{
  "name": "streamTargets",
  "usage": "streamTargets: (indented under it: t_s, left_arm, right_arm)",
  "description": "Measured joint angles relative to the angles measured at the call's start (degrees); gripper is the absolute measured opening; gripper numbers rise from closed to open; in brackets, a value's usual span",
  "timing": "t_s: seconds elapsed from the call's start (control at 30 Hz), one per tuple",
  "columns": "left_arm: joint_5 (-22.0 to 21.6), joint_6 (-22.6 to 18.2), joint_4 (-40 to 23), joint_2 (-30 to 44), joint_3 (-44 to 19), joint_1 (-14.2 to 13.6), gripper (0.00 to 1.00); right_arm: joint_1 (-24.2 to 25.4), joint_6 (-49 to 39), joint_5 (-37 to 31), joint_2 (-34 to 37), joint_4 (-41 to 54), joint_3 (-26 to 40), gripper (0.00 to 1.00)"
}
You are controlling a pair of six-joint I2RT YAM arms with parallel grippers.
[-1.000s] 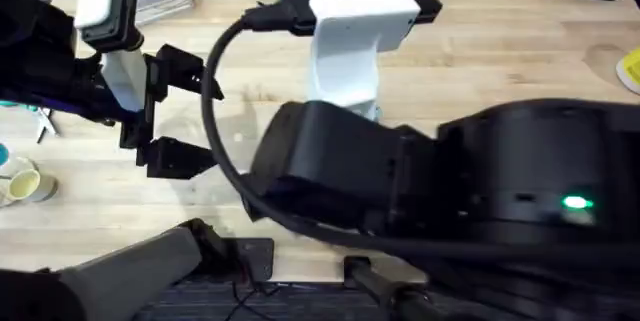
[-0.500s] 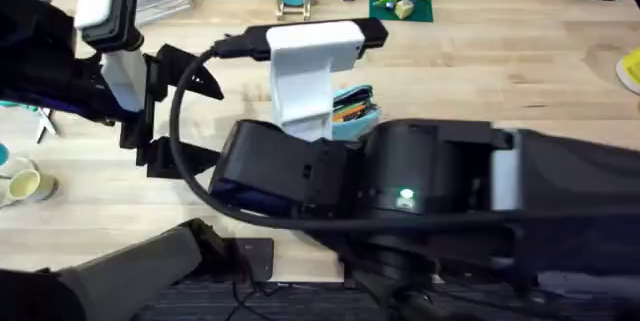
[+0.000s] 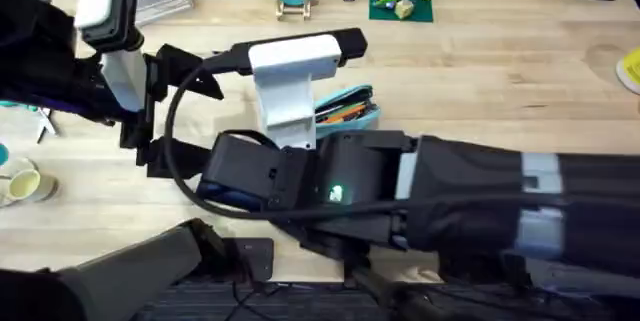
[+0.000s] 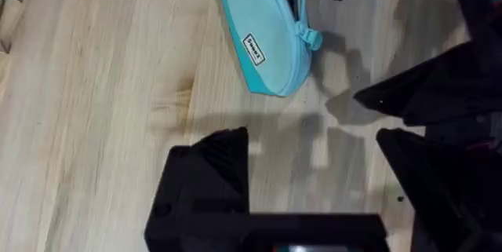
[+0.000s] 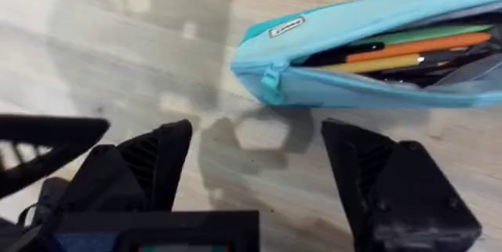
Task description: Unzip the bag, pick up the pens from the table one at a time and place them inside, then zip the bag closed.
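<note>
A: What has shifted since a second ago?

B: The right arm has swung leftward, uncovering the light-blue pencil pouch (image 3: 345, 106) on the desk (image 3: 500, 61). The right claw (image 5: 259, 173) now hangs near the zipper pull tab (image 5: 272, 79), fingers apart and empty.

A: And the pens?

B: An orange pen (image 5: 427, 46) and others lie inside the open pouch. The left claw (image 4: 314, 177) waits open nearby. Zipping shut appears to be the remaining step.

The pouch (image 5: 369, 48) is light blue, the pens (image 5: 423, 48) inside orange, yellow and black, the table (image 3: 500, 51) pale planked wood.
</note>
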State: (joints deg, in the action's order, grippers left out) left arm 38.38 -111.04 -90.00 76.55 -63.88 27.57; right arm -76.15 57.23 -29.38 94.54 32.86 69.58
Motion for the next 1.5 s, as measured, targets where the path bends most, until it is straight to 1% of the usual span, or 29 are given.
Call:
streamTargets:
  t_s: [0.37,0.53,0.73,1.03,1.13,1.33,1.5]
  left_arm:
    - [0.0,0.0,0.0,0.0,0.0,0.0,0.99]
    - [0.0,0.0,0.0,0.0,0.0,0.0,0.99]
    - [0.0,0.0,0.0,0.0,0.0,0.0,0.99]
    - [0.0,0.0,0.0,0.0,0.0,0.0,0.99]
    - [0.0,0.0,0.0,0.0,0.0,0.0,0.99]
    - [0.0,0.0,0.0,0.0,0.0,0.0,0.99]
    - [0.0,0.0,0.0,0.0,0.0,0.0,0.99]
  right_arm:
    - [5.5,2.4,-1.1,1.6,-0.8,0.0,0.99]
    - [5.8,2.7,-1.1,2.0,-1.5,0.0,0.985]
    - [5.8,3.0,-0.8,2.0,-1.6,0.0,0.945]
    - [5.8,3.2,1.2,2.0,-1.5,0.0,0.81]
    - [5.8,3.3,1.4,2.0,-1.5,0.0,0.738]
    - [5.8,3.3,2.2,3.3,-1.6,0.0,0.662]
    - [5.8,3.3,2.4,4.1,-1.6,0.0,0.539]
